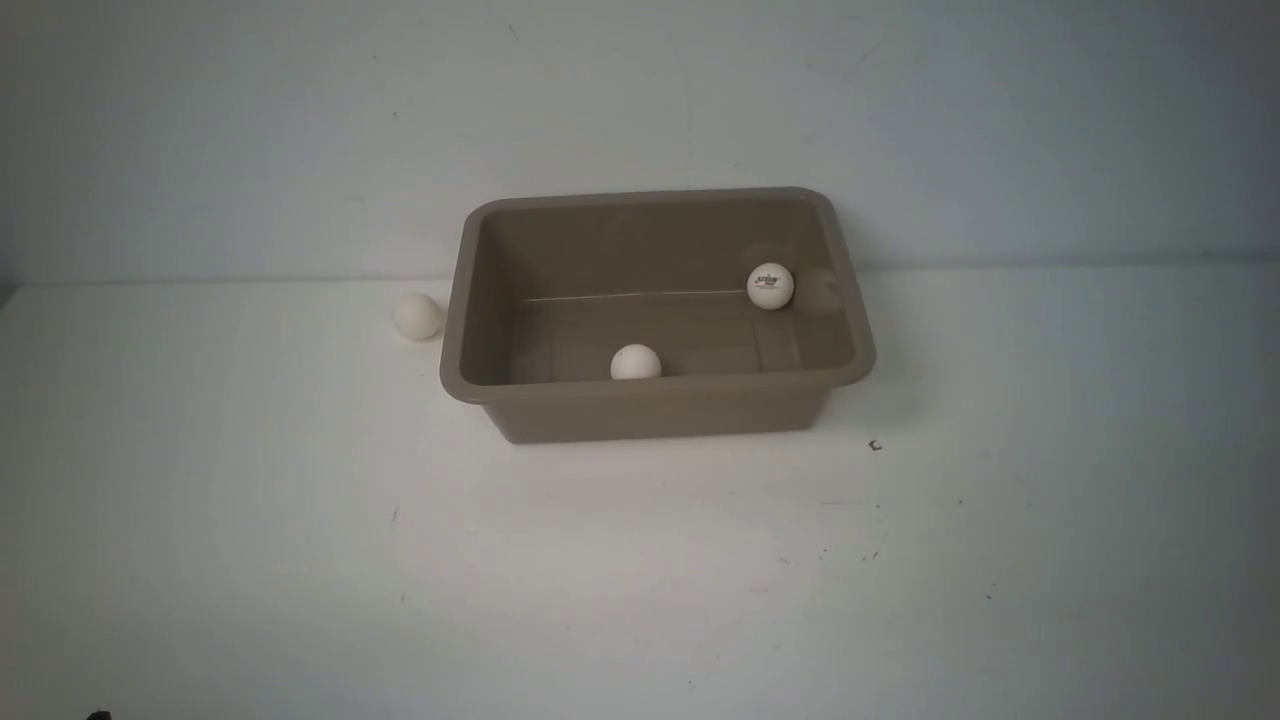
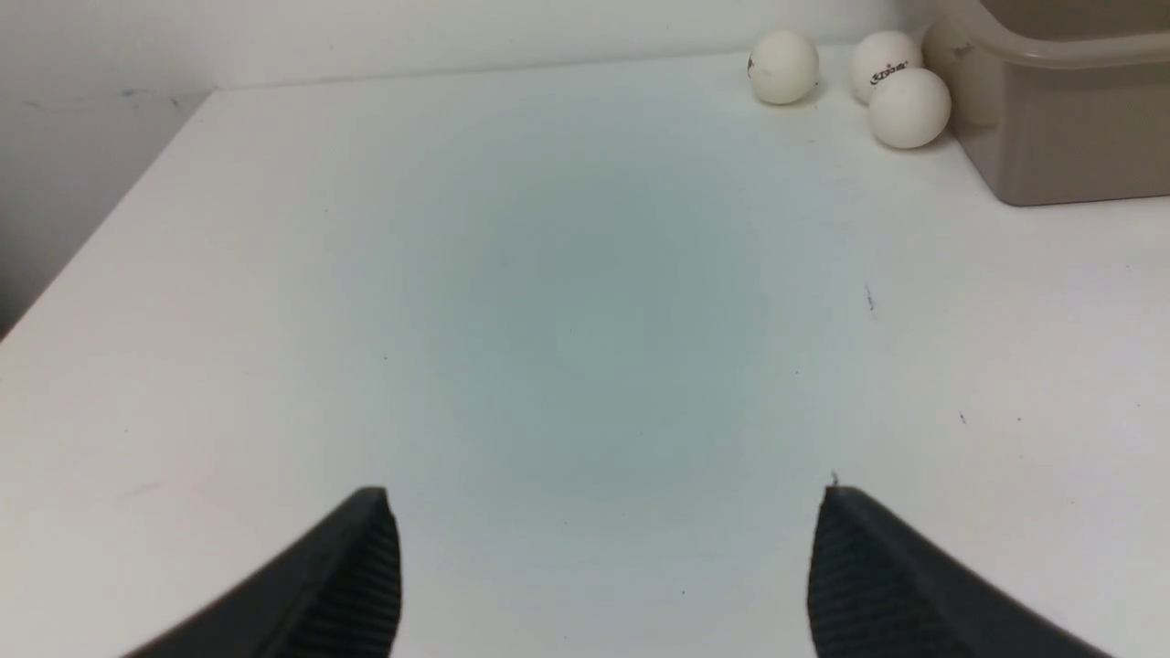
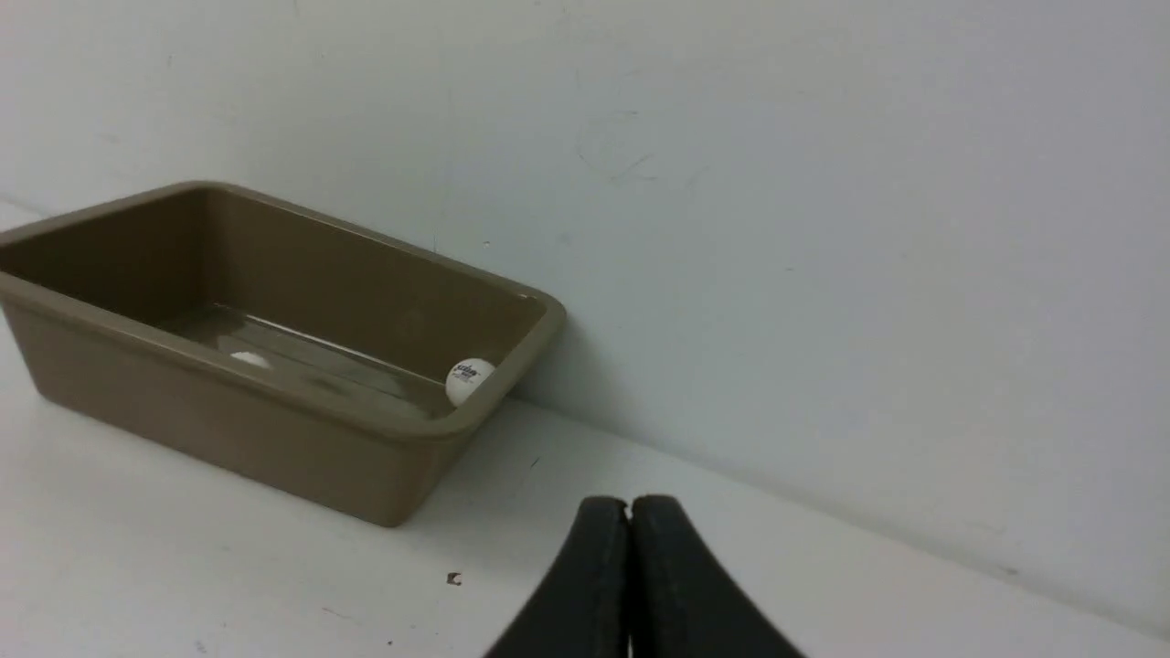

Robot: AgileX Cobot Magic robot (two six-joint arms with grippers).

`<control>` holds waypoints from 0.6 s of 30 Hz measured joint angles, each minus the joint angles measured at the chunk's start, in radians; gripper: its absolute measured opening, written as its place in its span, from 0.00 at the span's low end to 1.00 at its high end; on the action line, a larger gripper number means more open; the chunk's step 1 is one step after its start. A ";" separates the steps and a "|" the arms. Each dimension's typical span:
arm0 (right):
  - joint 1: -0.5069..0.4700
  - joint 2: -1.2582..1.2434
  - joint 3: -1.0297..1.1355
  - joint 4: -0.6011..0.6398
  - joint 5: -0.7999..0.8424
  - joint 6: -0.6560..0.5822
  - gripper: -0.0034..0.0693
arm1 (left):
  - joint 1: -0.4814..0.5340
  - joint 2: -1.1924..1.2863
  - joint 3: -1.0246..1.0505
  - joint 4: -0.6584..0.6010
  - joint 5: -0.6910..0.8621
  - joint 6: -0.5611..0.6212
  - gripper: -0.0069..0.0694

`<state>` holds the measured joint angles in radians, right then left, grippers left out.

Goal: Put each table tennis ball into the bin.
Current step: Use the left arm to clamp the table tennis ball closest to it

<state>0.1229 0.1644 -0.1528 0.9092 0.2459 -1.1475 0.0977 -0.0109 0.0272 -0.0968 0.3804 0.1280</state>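
two balls (image 1: 770, 286) lie in the bin (image 1: 655, 400); just left of it, front view shows one ball (image 1: 418, 315), left wrist view three. my left end effector (image 2: 605, 512) is released, right end effector (image 3: 629, 512) clenched, both empty.

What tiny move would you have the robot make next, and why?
Probably ease the open, empty left end effector toward the loose ball lying on the table left of the bin; the logo ball and a plain ball already sit inside.
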 joint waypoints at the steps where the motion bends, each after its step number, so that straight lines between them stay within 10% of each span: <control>1: 0.000 -0.025 0.026 0.017 -0.010 0.000 0.02 | 0.000 0.000 0.000 0.000 0.000 0.000 0.80; 18: 0.000 -0.176 0.181 0.101 -0.030 0.001 0.02 | 0.000 0.000 0.000 0.000 0.000 0.000 0.80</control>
<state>0.1229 -0.0115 0.0284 1.0103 0.2164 -1.1466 0.0977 -0.0109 0.0272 -0.0968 0.3804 0.1280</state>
